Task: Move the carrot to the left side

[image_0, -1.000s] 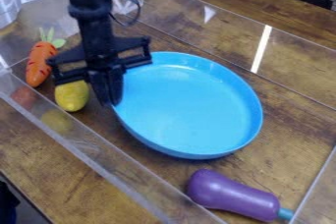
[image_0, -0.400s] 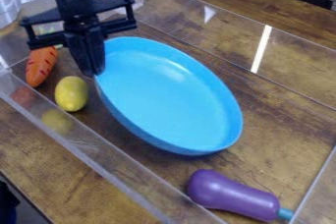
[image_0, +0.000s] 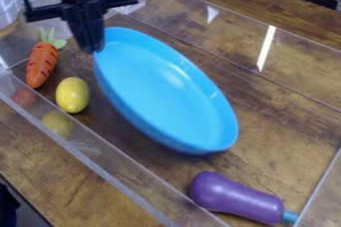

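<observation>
The claw [image_0: 94, 46] is shut on the far-left rim of the blue plate [image_0: 166, 90], which hangs tilted, its left end raised and its right end lower. The carrot [image_0: 42, 64] lies at the left of the view, its leafy top pointing away from the camera and its tip toward it, beside the clear wall [image_0: 96, 153]. The lemon [image_0: 72, 95] sits just beside the carrot, between it and the plate. The eggplant [image_0: 237, 197] lies well apart, at the lower right on the wooden table [image_0: 273, 107].

Smooth blue plastic pan [image_0: 167, 90]; glossy purple eggplant [image_0: 237, 197] at five o'clock; wooden table [image_0: 253, 72] (possibly wood-look laminate).
</observation>
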`<control>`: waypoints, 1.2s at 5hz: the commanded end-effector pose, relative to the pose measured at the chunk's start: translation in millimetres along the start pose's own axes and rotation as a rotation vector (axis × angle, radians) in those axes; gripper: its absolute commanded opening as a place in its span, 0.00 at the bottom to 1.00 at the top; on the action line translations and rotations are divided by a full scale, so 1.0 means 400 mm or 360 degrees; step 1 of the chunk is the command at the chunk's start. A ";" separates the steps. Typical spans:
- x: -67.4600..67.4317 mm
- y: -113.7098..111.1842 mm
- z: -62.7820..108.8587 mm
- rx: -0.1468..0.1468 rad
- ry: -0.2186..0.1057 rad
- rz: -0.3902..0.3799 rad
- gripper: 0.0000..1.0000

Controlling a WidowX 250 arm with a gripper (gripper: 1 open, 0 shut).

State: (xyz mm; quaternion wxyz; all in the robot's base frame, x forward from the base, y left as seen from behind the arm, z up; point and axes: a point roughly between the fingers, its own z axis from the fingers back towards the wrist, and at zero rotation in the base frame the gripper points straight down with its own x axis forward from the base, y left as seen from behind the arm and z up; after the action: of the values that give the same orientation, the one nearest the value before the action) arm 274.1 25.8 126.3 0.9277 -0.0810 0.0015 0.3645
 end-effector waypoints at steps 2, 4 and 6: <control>0.028 -0.014 0.046 -0.0017 -0.0034 -0.0152 0.00; -0.018 -0.014 0.040 0.0025 0.0008 -0.0283 1.00; 0.040 -0.019 -0.037 0.0055 -0.0009 -0.0197 1.00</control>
State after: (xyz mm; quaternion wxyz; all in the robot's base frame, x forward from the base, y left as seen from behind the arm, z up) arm 288.4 26.6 101.3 0.9494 -0.0624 0.0201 0.3073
